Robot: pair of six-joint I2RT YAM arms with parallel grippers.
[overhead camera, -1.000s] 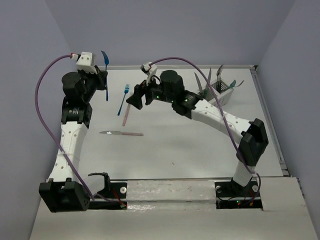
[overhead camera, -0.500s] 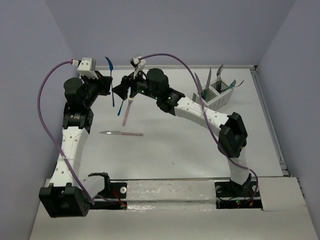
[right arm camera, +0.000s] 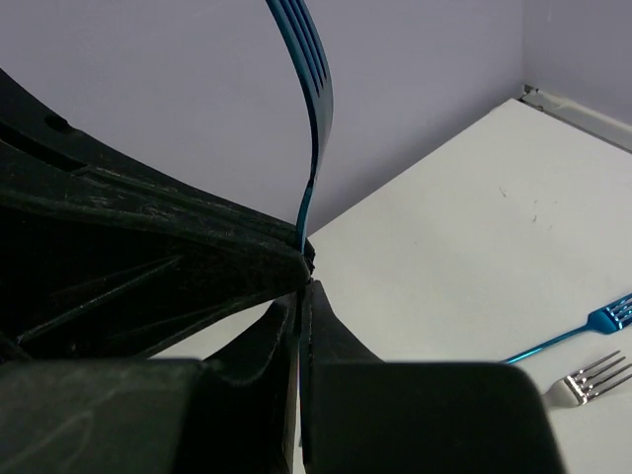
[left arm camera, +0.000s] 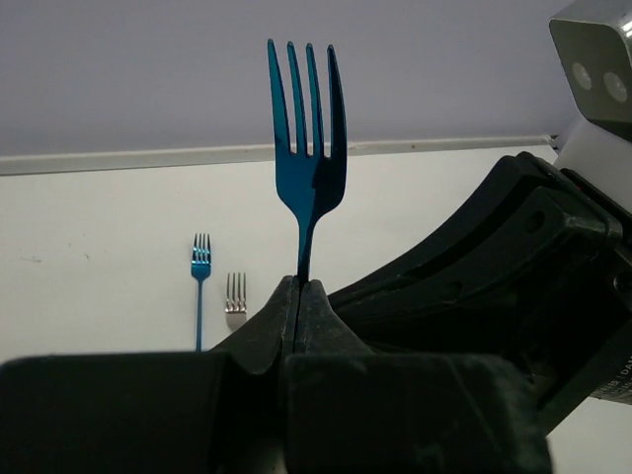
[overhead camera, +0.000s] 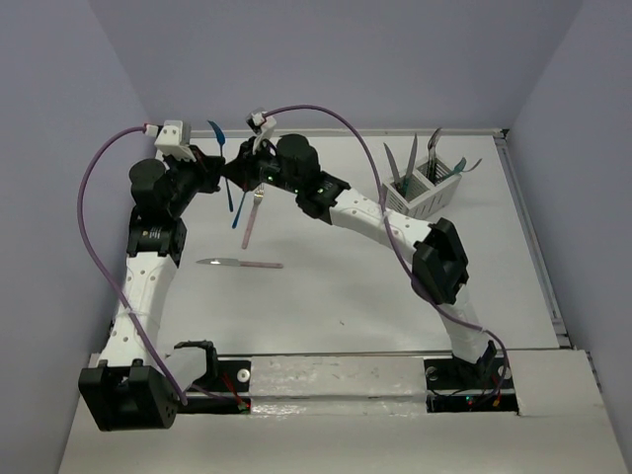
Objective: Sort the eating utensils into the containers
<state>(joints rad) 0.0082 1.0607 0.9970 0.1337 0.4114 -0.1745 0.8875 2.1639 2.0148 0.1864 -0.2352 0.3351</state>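
Observation:
A blue fork (overhead camera: 216, 134) stands upright above the table's far left, tines up. My left gripper (overhead camera: 211, 174) is shut on its handle; in the left wrist view the fork (left arm camera: 308, 148) rises straight out of the closed left gripper (left arm camera: 299, 286). My right gripper (overhead camera: 237, 174) has come in from the right and is shut on the same handle, just below the left fingers (right arm camera: 148, 237). In the right wrist view the fork (right arm camera: 316, 94) curves up from the right gripper (right arm camera: 304, 281). The white caddy (overhead camera: 427, 195) at the far right holds several utensils.
On the table under the grippers lie a second blue fork (left arm camera: 200, 265) and a pink-handled fork (overhead camera: 249, 225) with a metal head (left arm camera: 235, 293). A pink-handled knife (overhead camera: 240, 264) lies nearer the front. The right arm (overhead camera: 395, 229) stretches across the table's middle.
The right arm has swung left to the held blue fork, and its gripper went from open to shut on the handle. The left gripper kept its hold and shifted slightly right.

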